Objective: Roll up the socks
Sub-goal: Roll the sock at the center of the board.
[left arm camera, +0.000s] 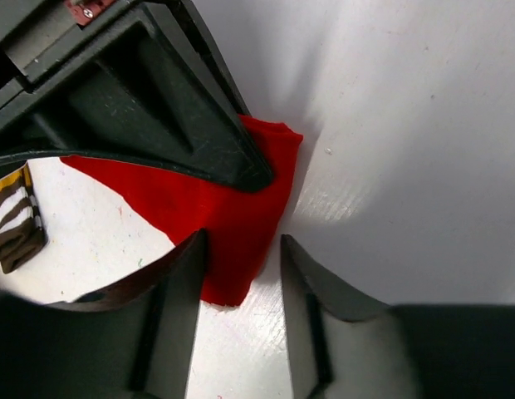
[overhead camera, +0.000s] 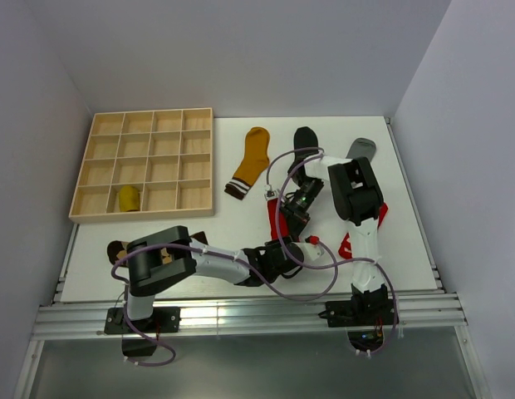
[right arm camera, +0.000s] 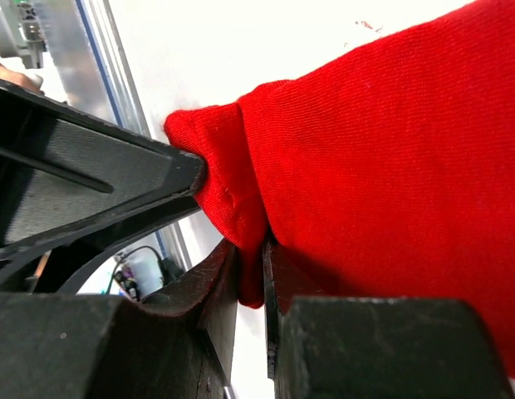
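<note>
A red sock lies on the white table between my two arms. My right gripper is shut on a folded edge of this red sock, pinching the fabric between its fingers. My left gripper stands open just in front of it, low over the table, with a loose corner of the red sock lying between its fingers, unpinched. In the top view the left gripper sits just below the right gripper. A mustard sock, a black sock and a grey sock lie flat farther back.
The wooden grid tray stands at the back left with a rolled yellow sock in a front compartment. A brown patterned sock peeks out behind the left arm's base. Cables loop over the table's middle. Walls close both sides.
</note>
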Robot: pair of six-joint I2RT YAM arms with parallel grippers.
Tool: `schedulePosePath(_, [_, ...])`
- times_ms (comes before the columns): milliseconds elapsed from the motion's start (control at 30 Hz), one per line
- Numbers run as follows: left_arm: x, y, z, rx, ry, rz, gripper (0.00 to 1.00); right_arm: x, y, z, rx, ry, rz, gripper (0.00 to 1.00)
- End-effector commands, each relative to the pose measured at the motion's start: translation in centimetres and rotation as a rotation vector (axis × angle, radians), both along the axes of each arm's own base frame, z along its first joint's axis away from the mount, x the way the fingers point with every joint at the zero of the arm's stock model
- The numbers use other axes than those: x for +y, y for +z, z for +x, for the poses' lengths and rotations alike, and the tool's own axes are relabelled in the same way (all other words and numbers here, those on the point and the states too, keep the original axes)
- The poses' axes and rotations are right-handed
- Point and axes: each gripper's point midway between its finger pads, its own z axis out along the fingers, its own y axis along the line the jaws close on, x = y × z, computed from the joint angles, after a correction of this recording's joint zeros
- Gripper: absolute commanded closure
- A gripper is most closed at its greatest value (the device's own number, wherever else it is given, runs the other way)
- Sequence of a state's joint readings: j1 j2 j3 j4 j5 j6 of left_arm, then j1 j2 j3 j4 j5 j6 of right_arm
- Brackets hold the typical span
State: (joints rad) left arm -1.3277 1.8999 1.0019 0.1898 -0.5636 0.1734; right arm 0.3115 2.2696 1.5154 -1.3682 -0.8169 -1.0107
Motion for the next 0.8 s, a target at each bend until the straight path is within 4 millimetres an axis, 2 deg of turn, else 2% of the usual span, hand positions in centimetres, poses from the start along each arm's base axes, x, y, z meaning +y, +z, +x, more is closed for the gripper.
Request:
schedulePosePath(0, [-0.4,-0.7,-0.2,-0.003,-0.047,0.04,0.57,-0.7,-0.7,0.4,0.001,0.021,-0.03,0.87])
schedulePosePath(67, [-0.3,-1.2,-0.1,0.007,-0.062,0.048,0.67,-0.8,-0.8,0.5,0.001,0.021,-0.036,0.86])
schedulePosePath(167, [0.2,-2.1,0.1,0.01,-0.078,0.076,0.76,-0.9,-1.1,0.5,0.008,0.019,-0.047,0.86])
schedulePosePath(267, [0.1,-3.2,-0.5,0.051,-0.111,0.094,0.88,-0.9,-1.2,0.7,-0.002,0.016,-0.048,0.86])
schedulePosePath(333, [0.1,-3.8,-1.1,0.09,-0.127,0.111,0.92,-0.9,-1.3,1.0,-0.024,0.014,-0.043,0.83])
schedulePosePath(433, [-0.5,-4.1,-2.3,0.18,-0.157,0.092,0.96,-0.9,-1.0,1.7,-0.081,-0.008,-0.045,0.7])
schedulePosePath(500, [-1.4,-4.0,-3.4,0.27,-0.196,0.06,1.0,-0.6,-0.3,2.8,-0.143,-0.038,-0.028,0.65])
schedulePosePath(567, [-1.4,-3.7,-3.6,0.347,-0.18,0.028,1.0,-0.1,0.4,3.8,-0.196,-0.071,0.009,0.58])
schedulePosePath(600, [-2.2,-3.1,-4.1,0.394,-0.208,-0.008,1.0,-0.3,1.5,4.5,-0.23,-0.109,0.024,0.55])
schedulePosePath(633, [-1.5,-3.2,-4.0,0.446,-0.184,-0.006,1.0,0.1,2.3,5.2,-0.257,-0.134,0.065,0.55])
schedulePosePath(767, [-2.0,-1.5,-4.4,0.558,-0.191,-0.064,1.0,-0.7,5.7,8.1,-0.365,-0.286,0.138,0.54])
